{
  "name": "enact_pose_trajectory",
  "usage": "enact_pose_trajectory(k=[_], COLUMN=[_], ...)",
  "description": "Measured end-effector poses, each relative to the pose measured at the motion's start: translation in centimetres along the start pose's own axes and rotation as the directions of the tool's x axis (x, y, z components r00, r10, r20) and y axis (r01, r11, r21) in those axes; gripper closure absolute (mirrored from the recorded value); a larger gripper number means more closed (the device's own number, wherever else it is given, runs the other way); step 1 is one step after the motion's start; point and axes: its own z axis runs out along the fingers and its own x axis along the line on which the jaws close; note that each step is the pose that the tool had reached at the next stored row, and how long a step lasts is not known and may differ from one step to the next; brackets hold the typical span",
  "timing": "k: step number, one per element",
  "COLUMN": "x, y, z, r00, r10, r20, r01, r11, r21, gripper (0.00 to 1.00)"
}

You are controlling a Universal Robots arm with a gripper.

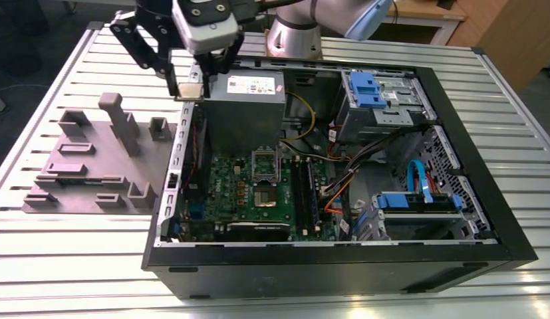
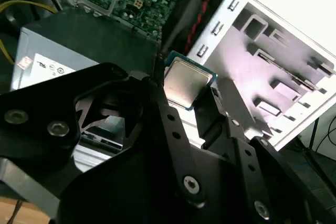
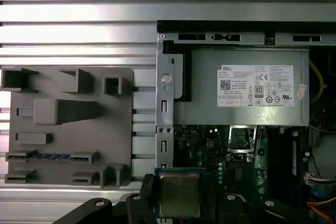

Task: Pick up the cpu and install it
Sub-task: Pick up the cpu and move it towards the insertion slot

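**Grasp of the cpu (image 1: 189, 91) above the open computer case (image 1: 470, 219)**

The hand (image 1: 191, 85) is narrowed onto the cpu, with one finger on each of two opposite edges. In both wrist views the silvery lid (image 2: 185, 83) lies bare between the fingers (image 2: 218, 103), and the blue-green rim (image 3: 179, 171) shows around it. The chip hangs clear of every surface. The grey power supply (image 1: 248, 100) stands just beside the hand, and the case wall (image 3: 164, 103) runs beneath it. The green motherboard (image 1: 257, 193) lies below the hand, deeper inside the case, and its socket (image 1: 266, 176) is well apart from the hand. The purple-grey tray (image 1: 88, 166) rests on the slatted counter (image 1: 70, 252) on the hand's other side, outside the case.

Handling, as a judgement: the part looks thin, stiff and very light, so little squeeze should hold it. The smooth metal lid probably offers poor friction. The hidden underside likely carries delicate contacts. The outer edges, where the fingers now sit, seem the soundest place to hold. A level, untwisted carry suits it, since a tilt could let it slip or seat crookedly.
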Motion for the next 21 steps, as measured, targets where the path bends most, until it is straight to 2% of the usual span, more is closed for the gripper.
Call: enact_pose_trajectory(k=[3, 8, 21], x=[-1.04, -2.05, -2.07], y=[-0.05, -0.08, -0.08], z=[0.03, 0.19, 0.18], r00=[1.0000, 1.0000, 1.0000], r10=[0.000, 0.000, 0.000], r20=[0.0000, 0.0007, 0.0010], r01=[0.000, 0.000, 0.000], r11=[1.0000, 1.0000, 1.0000], r21=[0.0001, -0.0001, 0.0001], gripper=[0.53, 0.53, 0.53])
